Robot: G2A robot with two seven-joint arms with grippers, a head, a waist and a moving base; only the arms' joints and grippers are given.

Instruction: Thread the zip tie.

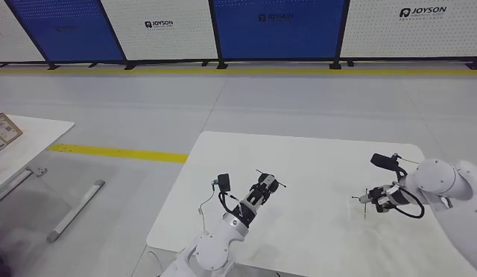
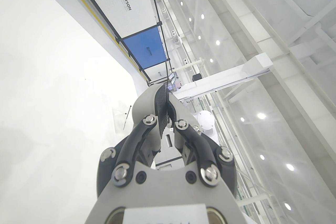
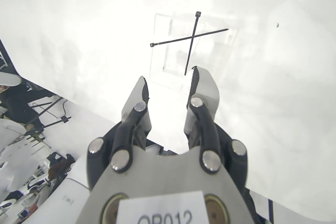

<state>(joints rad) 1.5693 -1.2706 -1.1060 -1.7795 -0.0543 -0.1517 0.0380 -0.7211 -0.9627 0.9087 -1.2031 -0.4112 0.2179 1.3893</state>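
The left end effector [image 2: 166, 93] is pressed together on a tie [image 2: 155, 9], pinching it near its middle. The rest of the strap runs out straight and free to both sides of its fingertips.

The right end effector [image 3: 169, 78] is spread and holds nothing. It hangs well above the desk [image 3: 78, 12]. Directly ahead of its fingertips two crossed ties [image 3: 193, 37] lie flat on a clear plate [image 3: 162, 62]. The tail of one ends just beside one fingertip, and both square heads lie further out.

The step in hand looks like a pick from that pair, so that a strap and a head can be brought together.

- Pick the upper tie of the crossing, or the other will likely be dragged along. Which one lies on top cannot be told.
- Grip away from the crossing point, close to the head or the tail, with the fingers straddling the strap across its width.
- Come down until the pads almost touch the plate, since a flat strap offers little to grip.
- The plate looks slick and may slide if it is pushed sideways.
- The left arm should hold its strap steady and level for a clean approach.
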